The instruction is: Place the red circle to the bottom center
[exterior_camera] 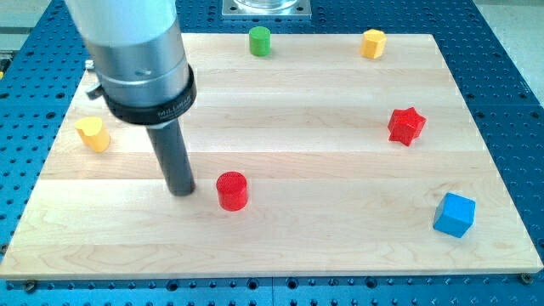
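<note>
The red circle [231,190], a short red cylinder, stands on the wooden board [280,246] a little left of the view's centre, in the lower half. My tip [181,191] rests on the board just to the left of the red circle, a small gap apart from it. The dark rod rises from the tip to the grey arm body at the view's upper left.
A red star [406,126] lies at the right. A blue cube [454,215] sits at the lower right. A green cylinder [259,41] and a yellow hexagon-like block [372,43] are at the top edge. A yellow block [93,133] is at the left.
</note>
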